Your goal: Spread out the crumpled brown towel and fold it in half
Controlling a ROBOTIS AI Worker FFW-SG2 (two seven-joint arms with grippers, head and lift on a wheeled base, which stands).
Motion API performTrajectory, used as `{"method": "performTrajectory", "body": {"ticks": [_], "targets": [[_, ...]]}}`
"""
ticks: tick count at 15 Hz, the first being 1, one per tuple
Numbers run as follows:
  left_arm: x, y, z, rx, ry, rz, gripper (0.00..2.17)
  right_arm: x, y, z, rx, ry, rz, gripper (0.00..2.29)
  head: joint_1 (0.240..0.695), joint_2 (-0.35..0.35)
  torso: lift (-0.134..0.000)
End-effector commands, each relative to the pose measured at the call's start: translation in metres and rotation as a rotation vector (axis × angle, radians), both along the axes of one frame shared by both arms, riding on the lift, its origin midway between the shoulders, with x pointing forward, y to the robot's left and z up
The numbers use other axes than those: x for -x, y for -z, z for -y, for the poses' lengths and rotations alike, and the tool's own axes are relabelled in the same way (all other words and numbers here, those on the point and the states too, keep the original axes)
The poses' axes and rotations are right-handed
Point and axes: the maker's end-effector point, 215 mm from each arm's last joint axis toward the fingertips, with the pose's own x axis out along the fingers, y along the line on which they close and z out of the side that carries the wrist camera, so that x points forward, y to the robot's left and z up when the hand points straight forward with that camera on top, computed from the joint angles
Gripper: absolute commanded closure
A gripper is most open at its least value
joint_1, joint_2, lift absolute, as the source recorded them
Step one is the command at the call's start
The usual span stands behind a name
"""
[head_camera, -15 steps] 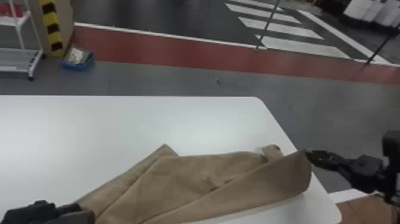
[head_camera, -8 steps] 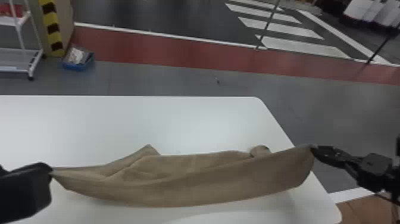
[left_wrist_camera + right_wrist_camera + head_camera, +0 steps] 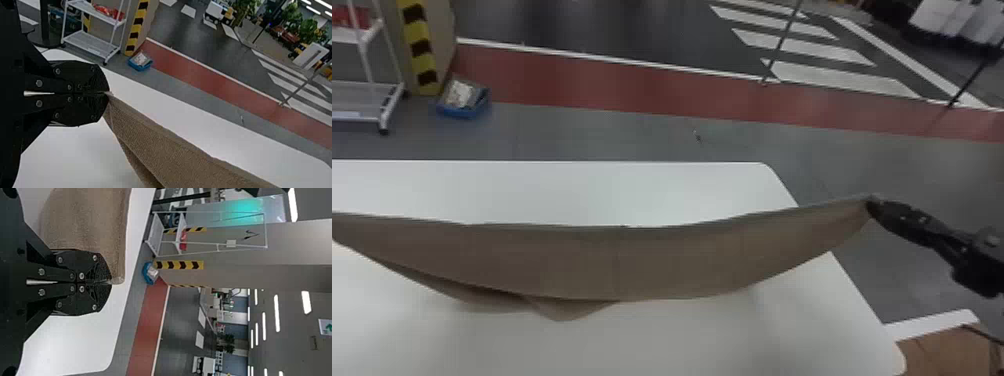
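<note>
A brown towel (image 3: 652,265) sags between left pincer (image 3: 107,93) and right pincer (image 3: 110,282), each clamped on its top edge, likely so folds drop open; whether it touches the table (image 3: 812,330) beneath them is unclear.

Ceiling strip lights (image 3: 276,313): several, bright white. Desk (image 3: 632,190): softly lit, pale sheen toward far edge; faint, soft-edged shadow below towel (image 3: 632,265). Towel's lower folds: darker. Roadway (image 3: 612,25): dim, with muted reflections.
</note>
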Motion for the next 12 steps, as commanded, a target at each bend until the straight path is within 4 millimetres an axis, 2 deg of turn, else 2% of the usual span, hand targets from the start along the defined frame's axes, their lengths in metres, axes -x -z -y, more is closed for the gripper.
{"method": "performTrajectory", "body": {"ticks": [1, 2, 3, 6, 9, 10, 12], "targets": [[-0.018, -0.031, -0.006, 0.095, -0.066, 0.090, 1.18, -0.011, -0.026, -0.024, -0.046, -0.037, 0.022, 2.26, 0.695, -0.323, -0.124], [-0.029, -0.043, -0.001, 0.138, -0.070, 0.126, 1.18, -0.023, -0.029, -0.032, -0.034, -0.032, 0.020, 2.27, 0.695, -0.304, -0.124], [-0.046, -0.046, -0.001, 0.199, -0.090, 0.136, 1.18, -0.038, -0.028, -0.035, -0.024, -0.009, 0.007, 2.26, 0.685, -0.287, -0.124], [-0.096, -0.058, 0.011, 0.309, -0.109, 0.152, 1.18, -0.087, -0.040, -0.045, -0.059, 0.038, -0.039, 2.27, 0.608, -0.245, -0.124], [-0.154, -0.057, 0.028, 0.329, -0.134, 0.153, 1.18, -0.133, -0.053, -0.054, -0.079, 0.081, -0.083, 2.27, 0.548, -0.222, -0.124], [-0.171, -0.056, 0.035, 0.336, -0.139, 0.144, 1.18, -0.148, -0.055, -0.056, -0.081, 0.098, -0.095, 2.27, 0.516, -0.213, -0.124], [-0.208, -0.069, 0.030, 0.335, -0.182, 0.175, 1.18, -0.180, -0.069, -0.051, -0.081, 0.145, -0.095, 2.27, 0.486, -0.205, -0.124]]}}
